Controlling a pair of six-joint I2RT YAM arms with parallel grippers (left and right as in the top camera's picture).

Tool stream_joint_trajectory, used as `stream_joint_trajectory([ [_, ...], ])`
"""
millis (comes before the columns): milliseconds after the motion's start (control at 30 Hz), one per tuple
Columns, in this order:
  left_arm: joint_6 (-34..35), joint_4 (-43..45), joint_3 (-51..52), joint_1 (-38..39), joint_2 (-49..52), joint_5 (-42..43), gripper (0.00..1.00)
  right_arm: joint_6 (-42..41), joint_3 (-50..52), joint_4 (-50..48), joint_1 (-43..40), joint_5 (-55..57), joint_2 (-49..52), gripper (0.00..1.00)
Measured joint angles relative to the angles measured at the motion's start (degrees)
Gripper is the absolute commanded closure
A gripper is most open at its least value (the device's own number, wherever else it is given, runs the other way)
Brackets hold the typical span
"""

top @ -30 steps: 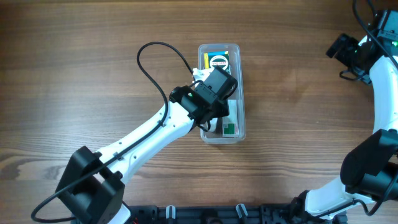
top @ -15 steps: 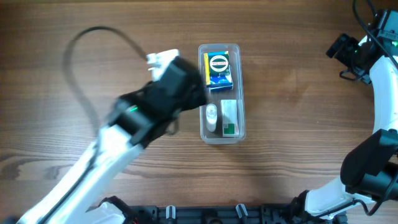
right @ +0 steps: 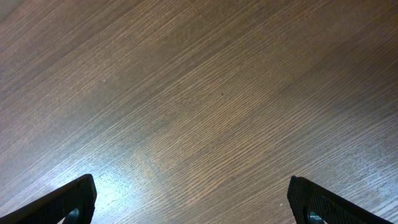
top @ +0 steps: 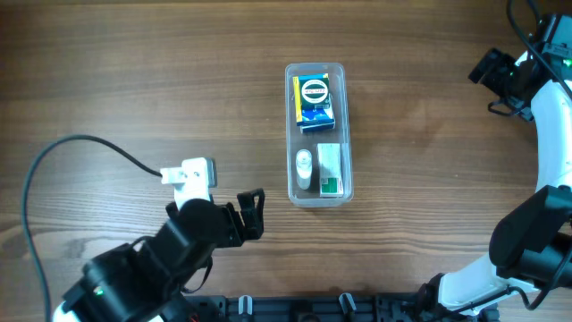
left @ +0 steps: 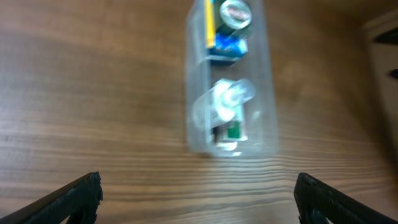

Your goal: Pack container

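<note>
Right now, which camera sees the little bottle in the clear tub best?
The overhead view. There the small bottle lies sharp and whole in the container, beside the green and white box. The left wrist view also catches the bottle, but blurred. The right wrist view shows only the wooden table, no bottle.

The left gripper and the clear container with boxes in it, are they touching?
Apart. The overhead view shows a strip of table between the open left gripper and the container.
</note>
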State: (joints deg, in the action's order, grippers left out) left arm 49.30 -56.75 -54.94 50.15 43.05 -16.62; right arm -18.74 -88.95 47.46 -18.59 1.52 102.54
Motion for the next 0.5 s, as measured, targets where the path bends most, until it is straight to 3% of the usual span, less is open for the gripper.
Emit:
stream_joint_trajectory([
  [333,2.5,-4.3,0.9,0.1,1.3,2.8,0.0,0.0,0.0,0.0,0.0,0.0,0.0,0.0],
  [500,-6.1,-3.8,1.1,1.1,3.2,3.5,0.0,0.0,0.0,0.0,0.0,0.0,0.0,0.0],
])
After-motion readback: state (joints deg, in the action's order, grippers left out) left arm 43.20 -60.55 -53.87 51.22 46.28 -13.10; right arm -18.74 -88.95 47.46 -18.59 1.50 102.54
